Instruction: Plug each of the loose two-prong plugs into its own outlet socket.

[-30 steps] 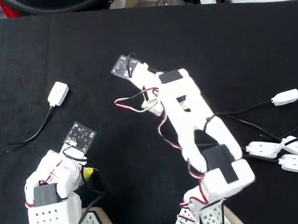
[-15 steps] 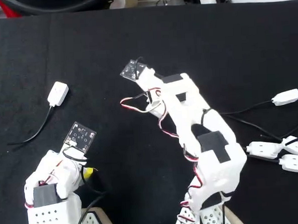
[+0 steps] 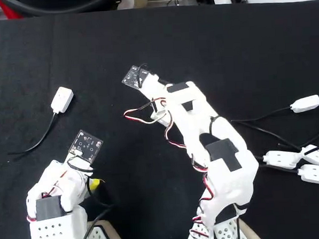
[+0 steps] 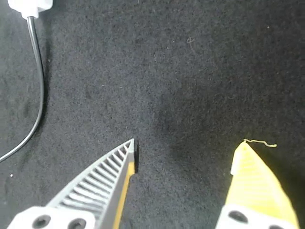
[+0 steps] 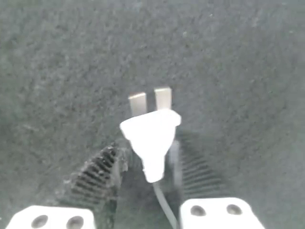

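Fingers of the right gripper [image 5: 145, 149] are closing on a white two-prong plug [image 5: 150, 131], not yet gripping its body. The two metal prongs [image 5: 150, 101] point out past the fingertips and the plug's lead runs back between the fingers. The plug lies on bare black cloth on the bench [image 3: 241, 51]. In the high view the right arm [image 3: 203, 133] stretches from the near edge toward the middle of the bench, its wrist angled to the far left.

The left gripper [image 4: 189, 143] has its fingers spread wide, one grey finger [image 4: 109, 167] and one yellow finger [image 4: 252, 176], with nothing between them but cloth. The left arm [image 3: 56, 194] sits folded at the near left corner.

A white outlet socket [image 3: 62, 99] lies flat on the left part of the bench, just far of the left arm and well apart from the right gripper. Its thin black cord [image 4: 43, 86] curves away to the near left. At the right edge lie what look like outlet sockets [image 3: 283, 158], white pieces on black leads, well apart from the plug.
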You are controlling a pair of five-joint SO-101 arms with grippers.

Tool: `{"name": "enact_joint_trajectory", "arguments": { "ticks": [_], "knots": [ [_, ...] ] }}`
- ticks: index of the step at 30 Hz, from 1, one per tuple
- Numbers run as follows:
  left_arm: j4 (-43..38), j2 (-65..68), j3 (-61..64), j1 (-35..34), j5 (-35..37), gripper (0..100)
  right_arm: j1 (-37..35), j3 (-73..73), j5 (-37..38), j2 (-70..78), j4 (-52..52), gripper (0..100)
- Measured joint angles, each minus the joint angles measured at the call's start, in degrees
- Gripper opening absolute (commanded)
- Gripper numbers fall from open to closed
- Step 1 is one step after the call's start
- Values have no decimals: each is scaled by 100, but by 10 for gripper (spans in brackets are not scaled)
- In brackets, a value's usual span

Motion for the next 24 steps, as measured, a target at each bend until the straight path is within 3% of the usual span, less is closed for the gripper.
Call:
{"name": "enact_joint_trajectory", "arguments": {
  "ticks": [7,13,17,24],
  "knots": [
    [0,0,0,0,0,318,26,343,-211,-484,-79,12],
    [0,0,0,0,0,318,-88,1398,-185,-1837,-79,12],
    [0,0,0,0,0,318,-492,2145,941,-2699,149,12],
    [0,0,0,0,0,318,-510,2057,3402,-2936,1073,17]
  ]
}}
